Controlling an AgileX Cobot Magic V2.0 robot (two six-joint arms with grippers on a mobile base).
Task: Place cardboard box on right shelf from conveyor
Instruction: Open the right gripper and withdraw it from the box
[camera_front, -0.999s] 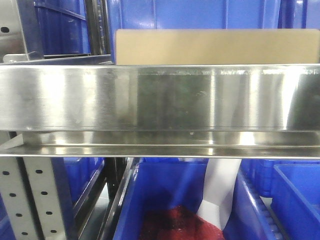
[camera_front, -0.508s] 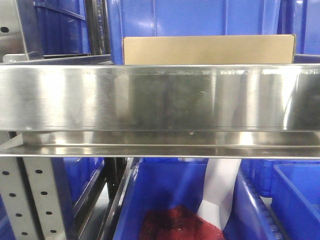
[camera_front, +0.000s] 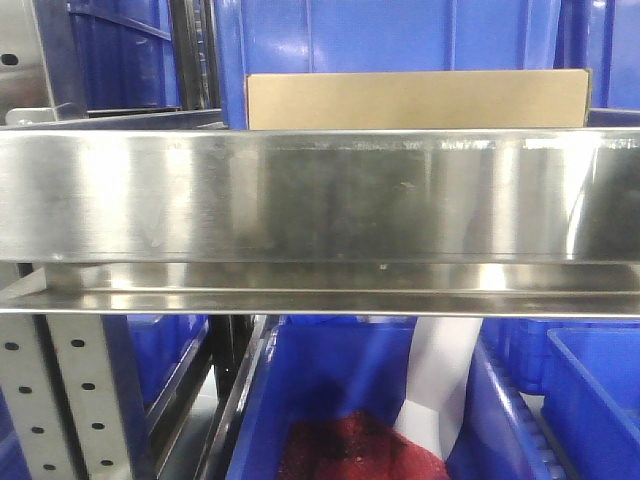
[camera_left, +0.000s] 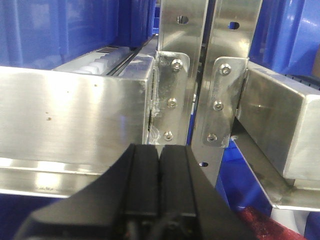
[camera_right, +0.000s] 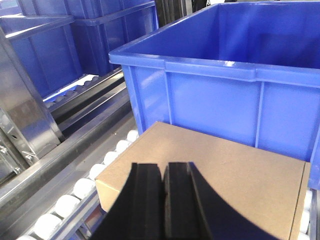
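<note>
So the right gripper (camera_right: 164, 200) is hovering pressed together and empty above the plain tan cardboard box (camera_right: 215, 185), which is sitting on the shiny stainless-steel shelf's (camera_front: 320, 195) white rollers by a blue plastic bin (camera_right: 235, 90); placing looks done, retreat remaining

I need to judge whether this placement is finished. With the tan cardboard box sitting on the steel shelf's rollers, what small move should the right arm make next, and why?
Probably draw the right gripper straight back from the tan cardboard box. The box lies flat on the white rollers of the shiny stainless-steel shelf, close to the blue plastic bin, and the closed fingers hold nothing, so the box seems already released.
</note>
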